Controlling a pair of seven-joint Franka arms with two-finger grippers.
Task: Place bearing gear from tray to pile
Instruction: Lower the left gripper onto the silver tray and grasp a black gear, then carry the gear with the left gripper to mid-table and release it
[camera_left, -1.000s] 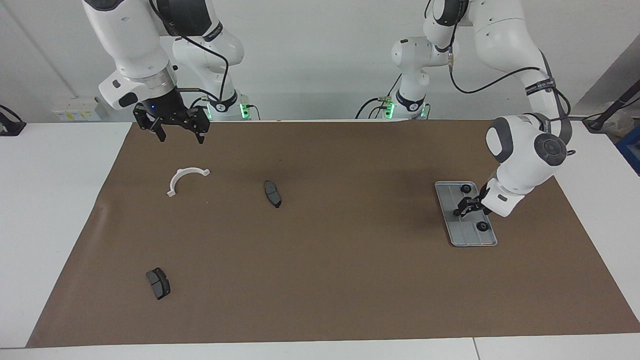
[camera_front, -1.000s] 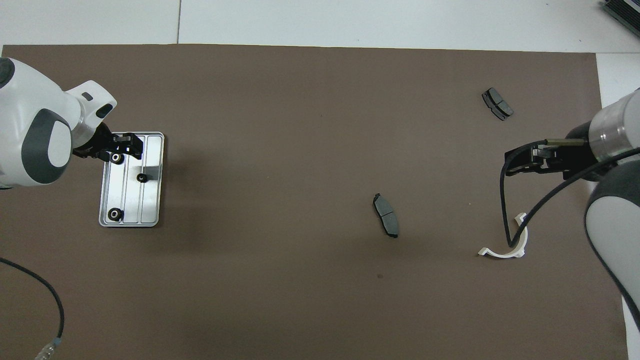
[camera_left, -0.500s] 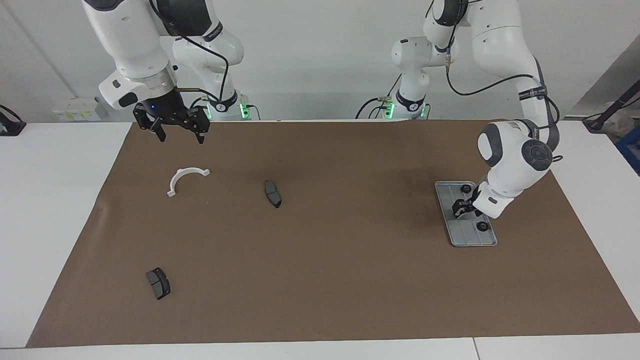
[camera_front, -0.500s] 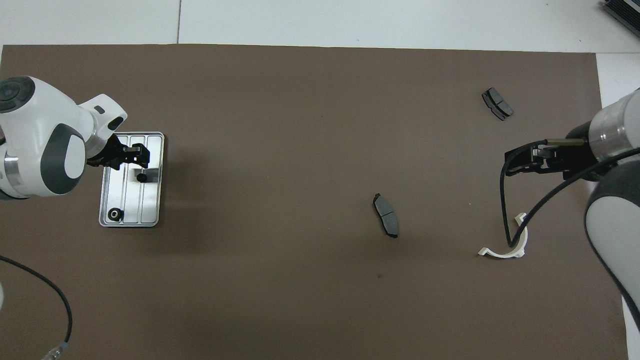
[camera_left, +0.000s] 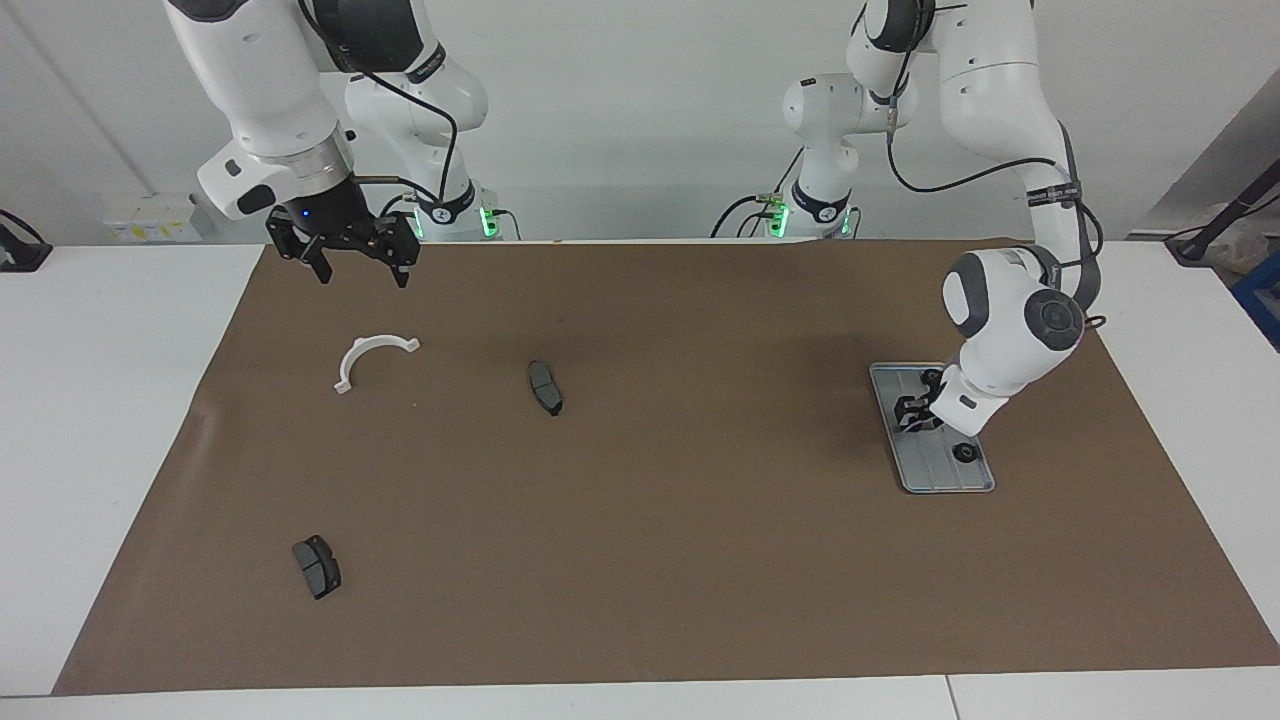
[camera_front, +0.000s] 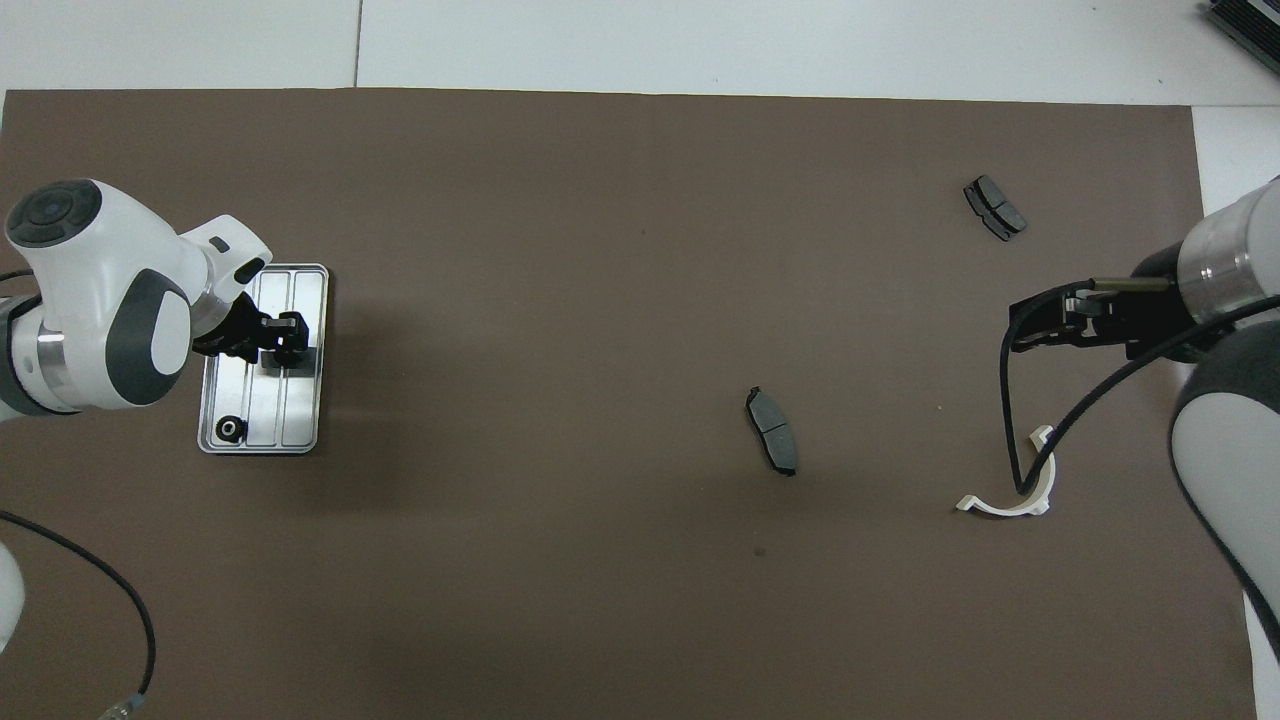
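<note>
The grey grooved tray lies on the brown mat toward the left arm's end of the table. One black bearing gear sits at the tray's end farther from the robots. Another bearing gear sits at the nearer end. My left gripper is down on the tray's middle, right at a third gear that it mostly hides. The pile is a white half-ring and two dark pads. My right gripper waits open over the mat near the half-ring.
The brown mat covers most of the white table. The pads lie far apart from each other. A black cable hangs from the right arm over the half-ring.
My left gripper has moved along the tray from its farther end to the middle gear and come lower. The right arm has not moved.
</note>
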